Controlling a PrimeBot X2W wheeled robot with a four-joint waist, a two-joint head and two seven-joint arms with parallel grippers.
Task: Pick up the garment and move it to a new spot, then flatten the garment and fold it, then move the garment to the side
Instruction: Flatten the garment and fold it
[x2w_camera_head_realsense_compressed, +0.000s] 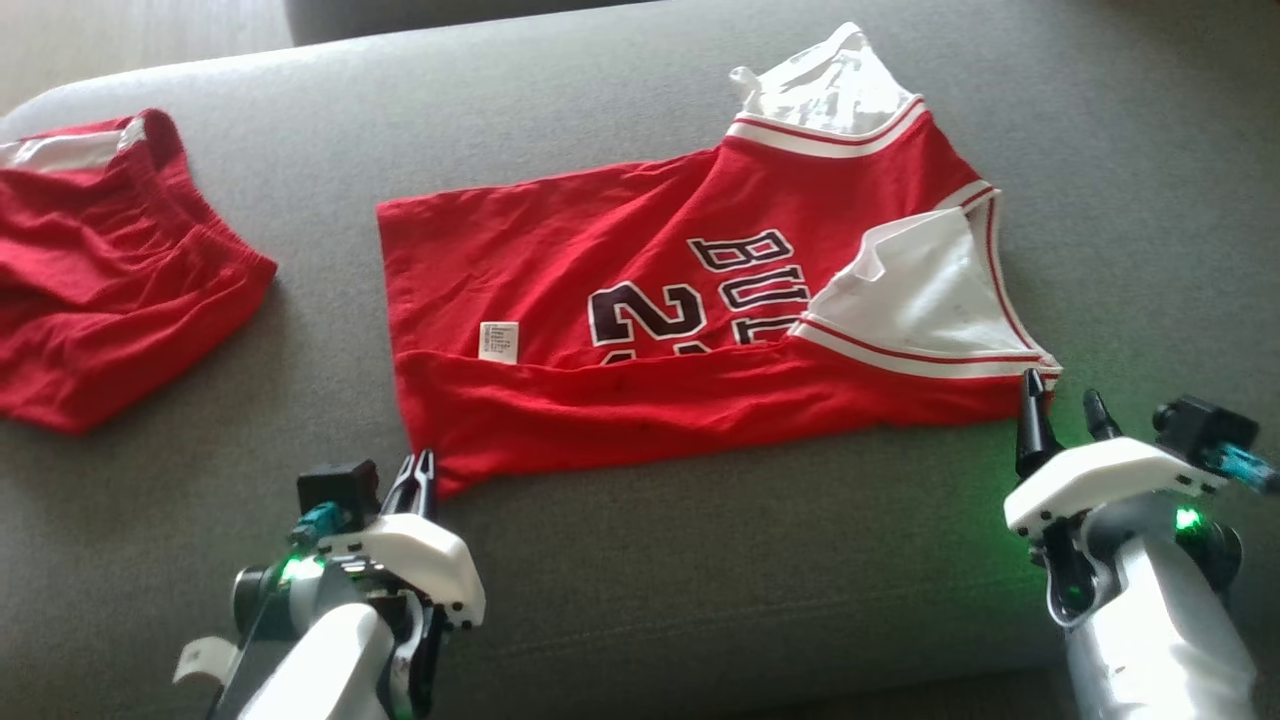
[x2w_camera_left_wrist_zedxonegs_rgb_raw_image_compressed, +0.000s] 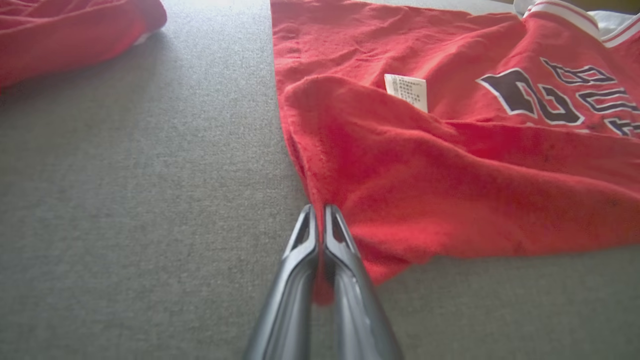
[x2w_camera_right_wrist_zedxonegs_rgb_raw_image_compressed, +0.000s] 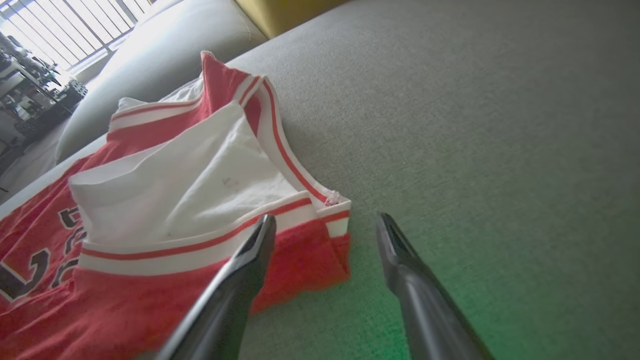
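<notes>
Red jersey (x2w_camera_head_realsense_compressed: 640, 330), spread out in the middle of the grey cushion (x2w_camera_head_realsense_compressed: 700, 600), near edge folded over itself. Looks soft, thin and light. Probably flops and bunches when lifted, so best held by two corners at once. Slightly fuzzy cloth, white lining at the arm holes, striped white trim, black letters and numbers, small white tag (x2w_camera_head_realsense_compressed: 498, 341). At the 7 o'clock corner, left gripper (x2w_camera_left_wrist_zedxonegs_rgb_raw_image_compressed: 320, 215) pinched tight on a bit of red cloth. At the 4 o'clock corner, right gripper (x2w_camera_head_realsense_compressed: 1061, 386) wide apart, one finger over the trim, not squeezing yet. At 9 o'clock, well apart, crumpled red shorts (x2w_camera_head_realsense_compressed: 110, 280) with a stretchy waist.
</notes>
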